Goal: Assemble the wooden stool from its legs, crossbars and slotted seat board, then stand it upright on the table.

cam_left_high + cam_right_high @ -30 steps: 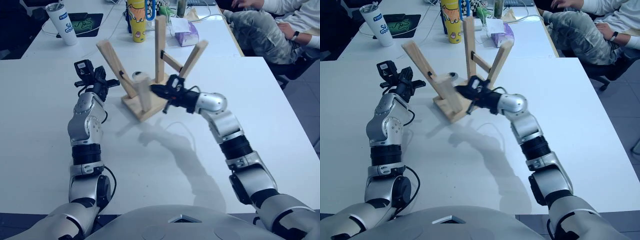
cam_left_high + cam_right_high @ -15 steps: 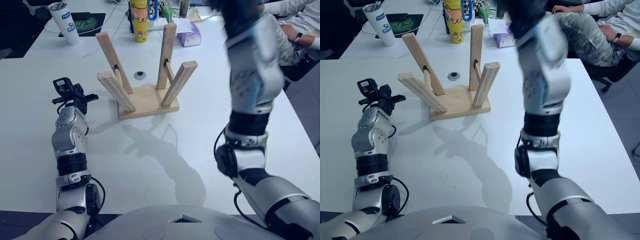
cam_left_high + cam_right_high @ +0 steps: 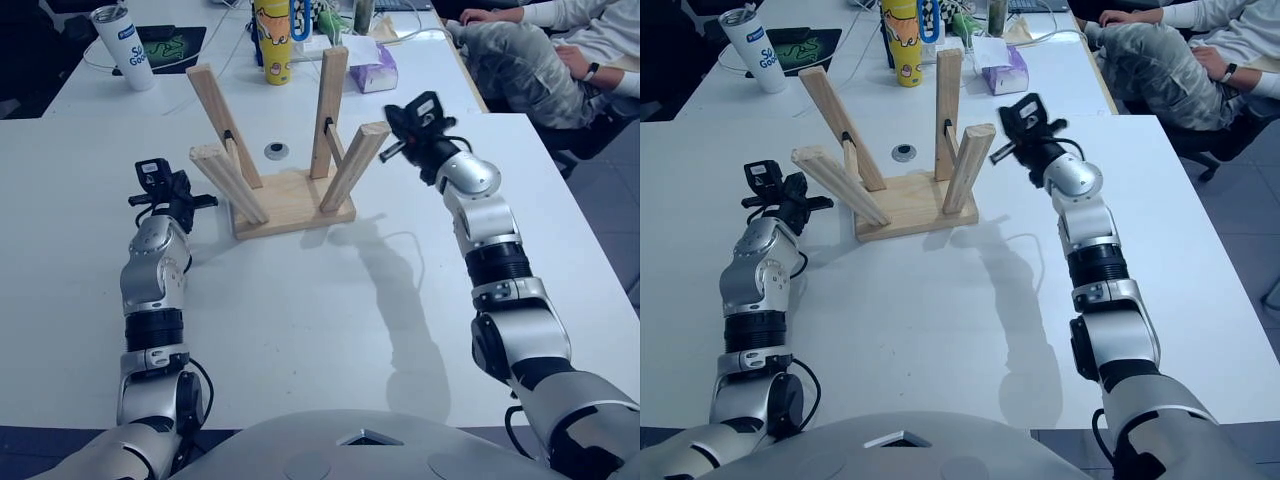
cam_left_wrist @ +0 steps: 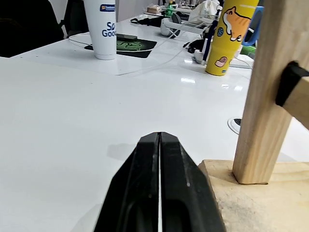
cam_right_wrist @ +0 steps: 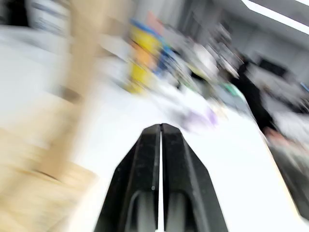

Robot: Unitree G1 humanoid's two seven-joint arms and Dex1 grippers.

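the stool looks put together to me: all four legs are seated in the seat board, and i can make out a crossbar running between the two right-hand legs. it rests upside down, board flat on the table a little left of centre and toward the far side, legs splayed up and outward. so i judge the joining done and the flip onto its feet as what's left. my left gripper sits low just left of the board's left corner, fingers pressed together on nothing; the right gripper hangs in the air just right of the near right leg's top, likewise clenched and empty. both would have to spread before i can take hold of anything. the splayed legs are my main worry, since they stick out toward both wrists and leave little room to get at the board's edges. a small round grommet lies in the table just beyond the board. farther off, a yellow cup, a tissue pack and a white tumbler stand well apart from the stool, out of the way of a flip.
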